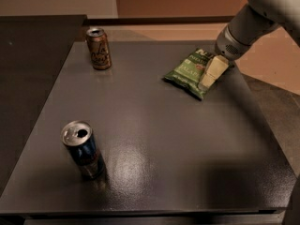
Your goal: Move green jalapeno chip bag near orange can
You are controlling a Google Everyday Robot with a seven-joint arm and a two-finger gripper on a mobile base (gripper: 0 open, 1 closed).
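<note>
Whether the gripper (209, 77) is clamping I can't tell; its tip lies on the chip bag's (186, 71) right end, by the bench's (164, 144) far right edge. Its arm (253, 22) slants in from upper right. Near the far left corner stands the orange can (98, 48), open bench between.

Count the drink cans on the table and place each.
2. The orange can stands far left; the dark blue can stands near left. None seems hidden. The claw is at the green jalapeno chip bag, far right.

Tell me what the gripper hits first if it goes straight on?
Probably the chip bag: the gripper points down-left at the bag's right edge and may already touch it.
</note>
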